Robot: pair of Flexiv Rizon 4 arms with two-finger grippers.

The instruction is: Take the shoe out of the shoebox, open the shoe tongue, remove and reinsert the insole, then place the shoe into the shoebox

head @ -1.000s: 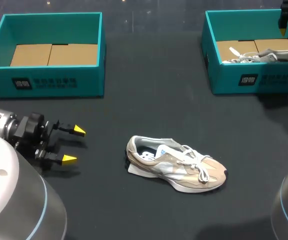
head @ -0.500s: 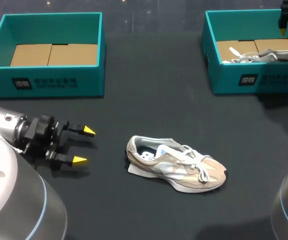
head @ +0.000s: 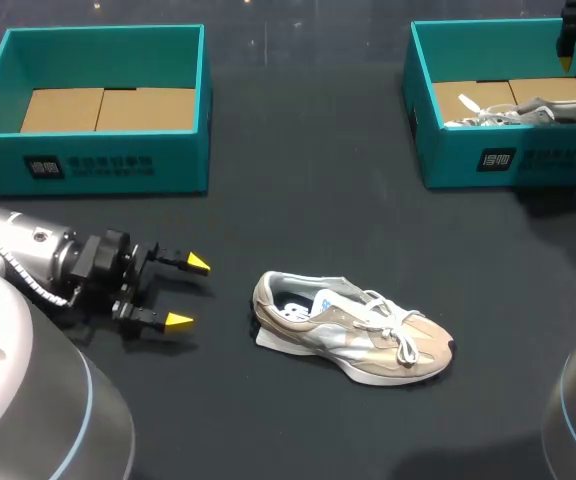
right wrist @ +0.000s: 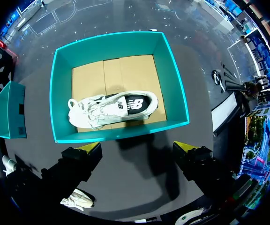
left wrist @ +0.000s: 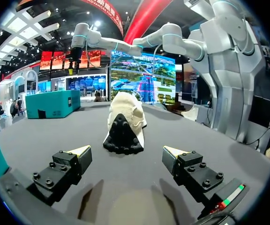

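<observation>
A beige shoe point(head: 353, 330) with white laces stands on its sole on the dark table, heel toward my left arm. My left gripper point(head: 183, 292) hovers low just to the left of the heel, open and empty. In the left wrist view the heel point(left wrist: 124, 124) is straight ahead of the open fingers point(left wrist: 126, 153), a short way off. My right gripper point(right wrist: 138, 147) hangs high over the near wall of the right teal shoebox point(right wrist: 60, 112), open and empty. A white shoe point(right wrist: 111, 108) lies inside that box on the cardboard floor.
A second teal shoebox point(head: 98, 165) stands at the back left with only cardboard inside. The right shoebox point(head: 528, 160) stands at the back right, holding the white shoe point(head: 528, 110). Bare dark table lies around the beige shoe.
My left gripper has moved right, toward the heel of the beige shoe, staying open. The shoe and the right arm have not moved.
</observation>
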